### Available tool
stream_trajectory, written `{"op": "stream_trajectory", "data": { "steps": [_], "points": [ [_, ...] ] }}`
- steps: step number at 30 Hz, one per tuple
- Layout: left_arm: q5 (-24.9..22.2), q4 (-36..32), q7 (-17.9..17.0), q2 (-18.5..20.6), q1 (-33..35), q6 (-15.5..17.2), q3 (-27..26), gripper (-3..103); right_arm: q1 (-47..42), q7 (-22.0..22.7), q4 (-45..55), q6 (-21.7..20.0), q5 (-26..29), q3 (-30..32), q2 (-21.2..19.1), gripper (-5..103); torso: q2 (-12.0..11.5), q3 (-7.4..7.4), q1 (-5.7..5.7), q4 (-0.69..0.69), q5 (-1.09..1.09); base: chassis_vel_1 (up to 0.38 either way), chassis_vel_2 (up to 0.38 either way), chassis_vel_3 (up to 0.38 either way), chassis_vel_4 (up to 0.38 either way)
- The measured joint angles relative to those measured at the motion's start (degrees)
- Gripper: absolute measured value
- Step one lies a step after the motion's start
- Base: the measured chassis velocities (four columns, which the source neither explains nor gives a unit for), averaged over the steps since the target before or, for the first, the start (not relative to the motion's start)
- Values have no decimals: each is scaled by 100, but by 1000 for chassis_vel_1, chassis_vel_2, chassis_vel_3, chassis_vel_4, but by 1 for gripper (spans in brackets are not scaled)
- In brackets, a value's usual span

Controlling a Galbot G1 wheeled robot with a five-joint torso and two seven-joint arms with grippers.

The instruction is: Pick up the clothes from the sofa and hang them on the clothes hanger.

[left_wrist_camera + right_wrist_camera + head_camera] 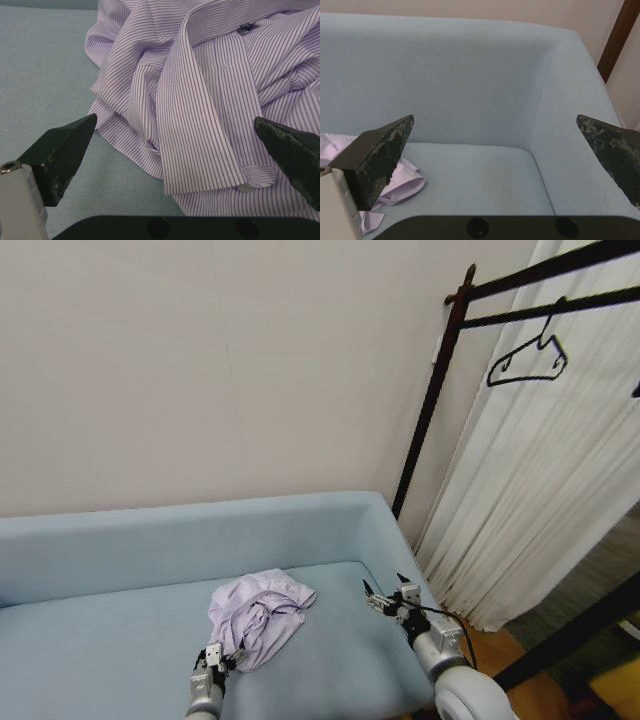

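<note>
Shirt: your striped lilac shirt [258, 618] lies crumpled on the sofa [120, 540] seat, toward its right end.
Left gripper: your left gripper [218, 656] is low over the sofa seat, released wide, with the shirt's near fold between its fingers.
Right gripper: your right gripper [383, 590] is released and empty, by the sofa's right armrest.
Hanger: the black hanger [528, 362] hangs beyond the sofa's right end.

Nothing readable anywhere, honestly. Only candidate is a tiny dark tag [244, 28] sewn just beside the collar [197, 115] of the striped shirt [135, 85], and whatever's on it is too small to make out.
</note>
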Motion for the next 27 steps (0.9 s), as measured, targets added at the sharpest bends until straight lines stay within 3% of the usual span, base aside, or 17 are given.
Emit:
{"op": "stream_trajectory", "data": {
  "steps": [11,20,23,25,27],
  "points": [
    [488,60,170,-138,-12,-84,152,100,-44,1,-7,7,-12,-52,-32,100,0,0,0,0,0,0,0,0,0],
    [815,102,66,-266,-10,-144,167,101,-82,2,-10,7,-4,-69,-108,100,0,0,0,0,0,0,0,0,0],
    [832,102,-68,-312,15,-138,139,90,-74,2,-20,-9,2,-98,-135,100,0,0,0,0,0,0,0,0,0],
    [833,102,-73,-315,19,-138,136,90,-72,2,-22,-11,2,-103,-136,100,0,0,0,0,0,0,0,0,0],
    [834,63,-89,-333,64,-136,124,73,-42,1,-50,-17,2,-159,-140,100,0,0,0,0,0,0,0,0,0]
  ]
}}
